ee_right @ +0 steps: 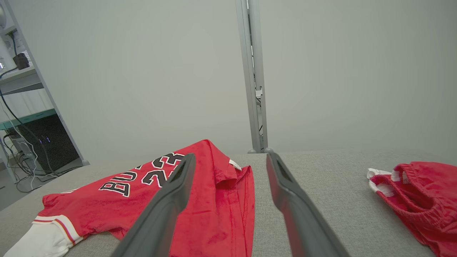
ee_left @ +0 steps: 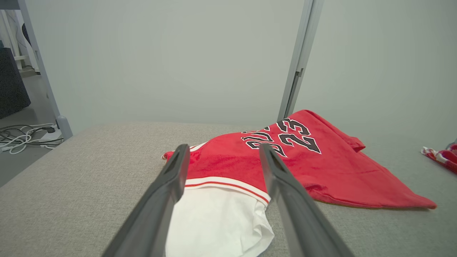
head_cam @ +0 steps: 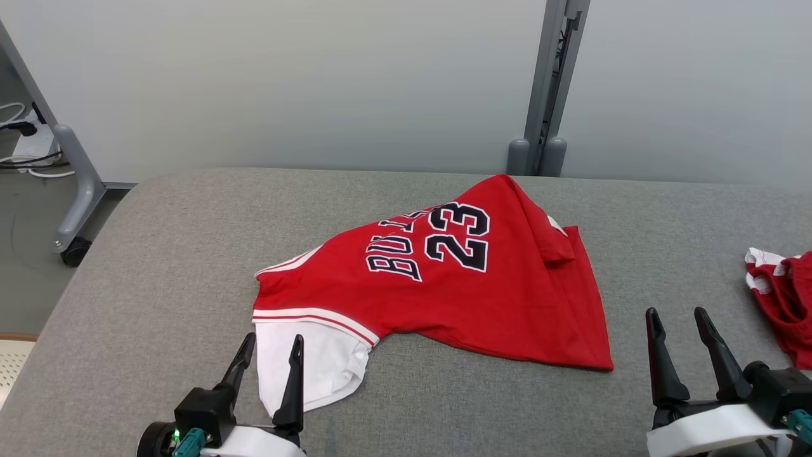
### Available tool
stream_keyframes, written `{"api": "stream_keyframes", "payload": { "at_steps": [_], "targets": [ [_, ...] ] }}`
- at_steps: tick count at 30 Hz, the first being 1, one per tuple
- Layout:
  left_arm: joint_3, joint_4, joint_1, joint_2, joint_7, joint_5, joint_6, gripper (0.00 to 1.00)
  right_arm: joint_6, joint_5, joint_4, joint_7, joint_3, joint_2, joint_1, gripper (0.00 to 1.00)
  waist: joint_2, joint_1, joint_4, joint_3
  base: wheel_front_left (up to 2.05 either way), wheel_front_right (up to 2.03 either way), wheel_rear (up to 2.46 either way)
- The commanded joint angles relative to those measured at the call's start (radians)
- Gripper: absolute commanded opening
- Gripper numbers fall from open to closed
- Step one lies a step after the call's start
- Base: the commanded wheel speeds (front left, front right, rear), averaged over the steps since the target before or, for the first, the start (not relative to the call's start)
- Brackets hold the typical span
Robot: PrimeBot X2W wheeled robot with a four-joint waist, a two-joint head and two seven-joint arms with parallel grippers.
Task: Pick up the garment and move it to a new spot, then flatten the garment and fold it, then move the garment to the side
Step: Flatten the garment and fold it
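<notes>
The garment (head_cam: pixel 444 292) is a red jersey with "23" and black-and-white lettering and a white sleeve part, lying crumpled on the grey table (head_cam: pixel 158 254). Its white part reaches toward my left gripper (head_cam: pixel 273 343), which stands open at the lower left with its fingers just over that white cloth. The left wrist view shows the garment (ee_left: pixel 285 160) beyond those spread fingers. My right gripper (head_cam: pixel 675 317) stands open at the lower right, apart from the garment's lower right corner. In the right wrist view the garment (ee_right: pixel 160 200) lies to the left.
A second red and white garment (head_cam: pixel 783 298) lies at the table's right edge, also visible as a bunched red cloth (ee_right: pixel 417 192). A grey post (head_cam: pixel 545 89) stands behind the table against the wall. Cables (ee_left: pixel 25 137) lie on the floor at left.
</notes>
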State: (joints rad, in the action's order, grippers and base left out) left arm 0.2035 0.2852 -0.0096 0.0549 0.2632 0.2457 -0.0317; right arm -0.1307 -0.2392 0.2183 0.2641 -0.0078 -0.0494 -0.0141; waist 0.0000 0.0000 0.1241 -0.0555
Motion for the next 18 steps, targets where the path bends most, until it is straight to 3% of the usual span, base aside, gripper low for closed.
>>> {"api": "stream_keyframes", "payload": {
  "at_steps": [1, 13, 18],
  "targets": [
    [-0.004, 0.003, 0.0, 0.005, 0.002, -0.006, 0.004, 1.0, 0.0, -0.005, -0.003, 0.0, -0.004, -0.003, 0.007, 1.0, 0.0, 0.0, 0.0, 0.0, 0.0, 0.0, 0.0],
    [-0.007, 0.027, 0.01, 0.011, -0.004, 0.001, 0.0, 1.0, 0.0, -0.004, 0.011, 0.0, -0.009, -0.003, 0.008, 1.0, 0.0, 0.0, 0.002, 0.0, 0.0, 0.0, 0.0],
    [-0.004, 0.079, 0.029, 0.016, -0.077, 0.027, -0.003, 1.0, 0.0, -0.001, 0.016, 0.0, -0.013, -0.003, 0.007, 1.0, 0.0, 0.0, 0.005, 0.005, 0.0, 0.0, 0.0]
  ]
}}
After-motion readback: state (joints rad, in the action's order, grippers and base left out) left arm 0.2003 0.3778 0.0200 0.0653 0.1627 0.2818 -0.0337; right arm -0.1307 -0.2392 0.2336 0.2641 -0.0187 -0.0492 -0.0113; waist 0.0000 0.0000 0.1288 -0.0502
